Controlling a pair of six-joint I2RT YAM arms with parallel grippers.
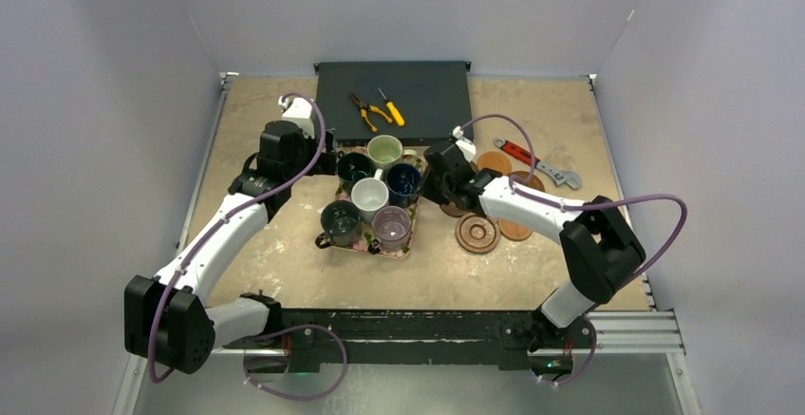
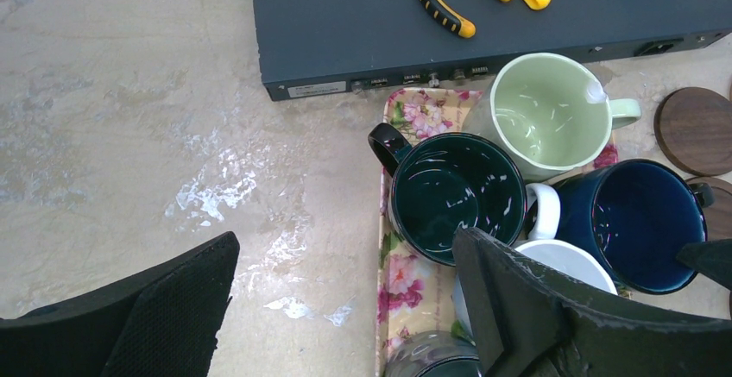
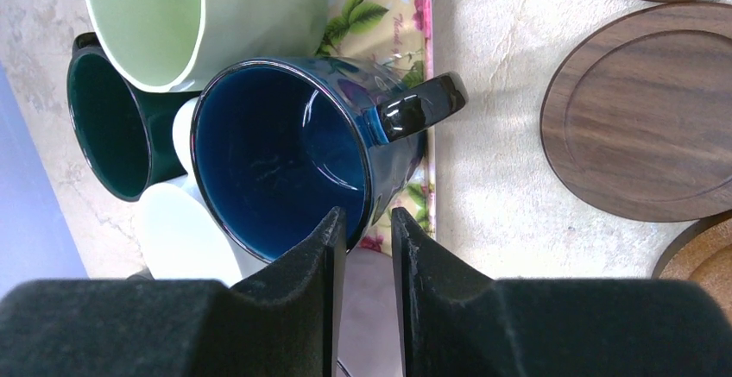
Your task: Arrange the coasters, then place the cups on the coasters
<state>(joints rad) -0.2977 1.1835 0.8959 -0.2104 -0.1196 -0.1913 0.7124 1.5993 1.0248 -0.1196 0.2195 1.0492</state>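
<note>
Six cups stand on a floral tray: pale green, dark teal, navy blue, white, dark grey-black and purplish. My right gripper straddles the navy blue cup at its near wall, one finger inside and one outside, not yet shut on it. The cup rests on the tray. My left gripper hangs open over the tray's left edge beside the dark teal cup. Coasters lie right of the tray: a ringed one, an orange-tan one, a dark one.
A dark flat box sits at the back, carrying yellow-handled pliers and a screwdriver. A red-handled wrench lies at the back right beyond the coasters. Walls close in the table's left, right and far sides.
</note>
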